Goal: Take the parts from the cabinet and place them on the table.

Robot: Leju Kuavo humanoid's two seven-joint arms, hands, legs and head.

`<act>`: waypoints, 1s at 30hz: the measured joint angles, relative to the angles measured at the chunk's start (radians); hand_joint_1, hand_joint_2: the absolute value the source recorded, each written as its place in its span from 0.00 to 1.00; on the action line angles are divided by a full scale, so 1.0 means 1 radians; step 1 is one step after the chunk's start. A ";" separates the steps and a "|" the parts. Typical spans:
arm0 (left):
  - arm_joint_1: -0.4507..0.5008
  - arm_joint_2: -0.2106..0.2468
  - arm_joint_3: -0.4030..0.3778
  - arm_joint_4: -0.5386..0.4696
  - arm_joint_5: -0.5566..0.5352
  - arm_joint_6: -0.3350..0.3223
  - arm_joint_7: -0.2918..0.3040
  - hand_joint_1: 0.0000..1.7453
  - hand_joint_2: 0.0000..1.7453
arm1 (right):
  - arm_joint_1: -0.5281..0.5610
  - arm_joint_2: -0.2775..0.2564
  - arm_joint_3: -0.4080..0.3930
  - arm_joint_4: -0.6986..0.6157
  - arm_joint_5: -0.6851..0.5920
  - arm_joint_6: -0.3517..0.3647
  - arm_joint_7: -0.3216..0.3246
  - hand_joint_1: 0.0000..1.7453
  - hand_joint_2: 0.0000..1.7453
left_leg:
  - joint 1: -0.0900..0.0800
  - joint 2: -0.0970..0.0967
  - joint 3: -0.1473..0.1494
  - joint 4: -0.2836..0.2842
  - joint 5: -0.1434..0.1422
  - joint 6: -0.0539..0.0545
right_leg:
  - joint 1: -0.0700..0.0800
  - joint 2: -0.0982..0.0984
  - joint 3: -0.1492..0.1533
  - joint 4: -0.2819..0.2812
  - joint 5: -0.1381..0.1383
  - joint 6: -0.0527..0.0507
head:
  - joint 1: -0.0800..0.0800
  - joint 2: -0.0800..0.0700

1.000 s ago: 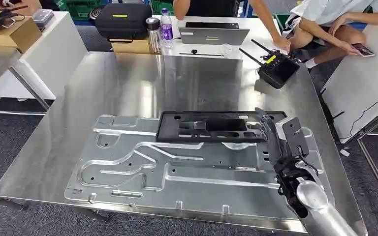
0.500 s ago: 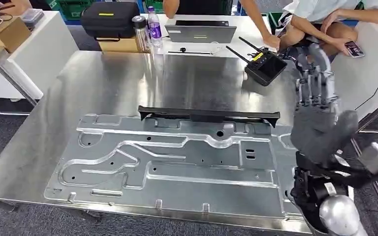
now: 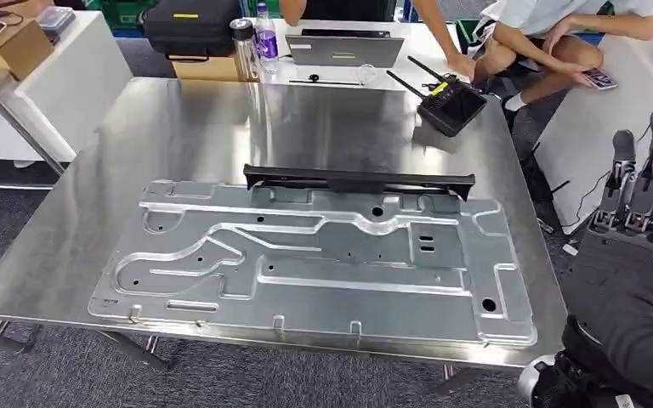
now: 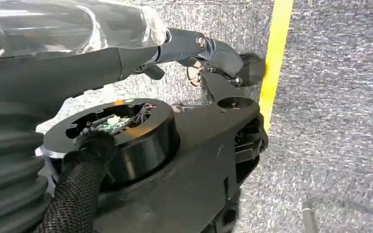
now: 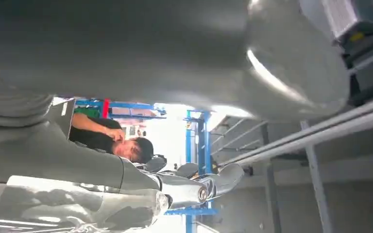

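Since a second ago the right robot hand [image 3: 646, 255] has let go of the black part [image 3: 359, 180] and swung clear to the right of the worktop [image 3: 76, 212]; it is now raised, fingers [image 3: 638, 183] spread, holding nothing. Left robot hand [image 4: 209, 48]: seen from the left wrist view hanging over carpet, fingers look loosely extended with nothing in them.

Black part sits on the worktop, touching the far edge of the big stamped metal panel [image 3: 323, 263], laid parallel to it — looks like a finished placement.

Beyond: remote controller [image 3: 449, 106], laptop [image 3: 344, 49], bottle [image 3: 265, 38], black case [image 3: 189, 25]. No writing legible on any of them.
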 joint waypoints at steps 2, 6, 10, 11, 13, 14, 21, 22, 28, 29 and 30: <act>0.004 0.000 0.005 0.000 0.015 0.000 -0.007 0.00 0.00 | 0.012 0.004 0.003 -0.007 -0.019 0.001 -0.013 0.00 0.00 | 0.003 0.000 -0.003 -0.003 0.017 -0.011 | 0.004 0.000 -0.012 -0.001 0.008 -0.015 | -0.008 0.000; 0.010 -0.006 0.024 0.002 0.037 0.000 -0.016 0.00 0.00 | 0.032 0.017 0.013 -0.009 -0.075 0.006 -0.026 0.00 0.00 | 0.012 -0.001 -0.047 0.086 -0.086 -0.043 | -0.007 -0.007 -0.046 -0.008 0.049 -0.055 | -0.016 0.000; 0.008 -0.009 0.033 0.002 0.044 0.012 -0.005 0.00 0.00 | 0.069 0.030 0.020 0.001 -0.169 0.016 -0.058 0.00 0.00 | 0.030 -0.001 -0.084 0.331 -0.197 -0.065 | -0.007 -0.012 -0.097 -0.006 0.086 -0.051 | -0.017 0.000; 0.007 -0.010 0.037 0.002 0.044 0.021 0.006 0.00 0.00 | 0.082 0.033 0.021 0.006 -0.182 0.016 -0.060 0.00 0.00 | 0.032 -0.001 -0.051 0.304 -0.164 -0.065 | -0.007 -0.012 -0.110 -0.006 0.095 -0.048 | -0.017 0.000; 0.005 -0.011 0.040 0.002 0.040 0.045 0.033 0.00 0.00 | 0.103 0.036 0.022 0.016 -0.184 0.011 -0.057 0.00 0.00 | 0.032 -0.001 0.069 0.140 -0.106 -0.059 | -0.007 -0.012 -0.131 -0.006 0.113 -0.042 | -0.018 0.000; 0.006 -0.011 0.040 0.002 0.039 0.055 0.042 0.00 0.00 | 0.109 0.037 0.023 0.019 -0.184 0.006 -0.054 0.00 0.00 | 0.030 -0.002 0.137 0.045 -0.111 -0.052 | -0.007 -0.011 -0.135 -0.006 0.120 -0.038 | -0.018 0.000; 0.014 -0.010 0.046 0.005 0.043 0.091 0.018 0.00 0.00 | 0.115 0.040 0.047 0.045 -0.120 -0.017 0.007 0.00 0.00 | 0.019 -0.019 0.152 -0.061 -0.094 0.002 | -0.012 -0.019 -0.177 0.052 0.072 -0.003 | -0.017 0.000; 0.015 -0.010 0.046 0.005 0.044 0.092 0.010 0.00 0.00 | 0.106 0.040 0.053 0.055 -0.120 -0.012 0.012 0.00 0.00 | 0.016 -0.020 0.145 -0.061 -0.088 0.005 | -0.012 -0.019 -0.205 0.132 0.011 -0.002 | -0.017 0.000; 0.017 -0.010 0.051 0.006 0.073 0.092 -0.027 0.00 0.00 | 0.035 0.057 0.105 0.126 -0.164 0.062 0.023 0.00 0.00 | 0.012 -0.058 0.099 -0.052 -0.052 -0.002 | -0.012 -0.003 -0.114 0.122 0.033 -0.005 | -0.018 0.000; 0.017 -0.010 0.053 0.006 0.081 0.092 -0.036 0.00 0.00 | 0.019 0.060 0.113 0.135 -0.179 0.083 0.020 0.00 0.00 | 0.013 -0.069 0.095 -0.045 -0.051 -0.005 | -0.012 0.034 -0.049 0.024 0.054 -0.010 | -0.018 0.000; 0.016 -0.011 0.054 0.006 0.086 0.093 -0.043 0.00 0.00 | -0.001 0.064 0.125 0.148 -0.193 0.103 0.018 0.00 0.00 | 0.010 -0.075 0.082 -0.039 -0.049 -0.010 | -0.012 0.073 -0.023 -0.023 0.039 -0.016 | -0.018 0.000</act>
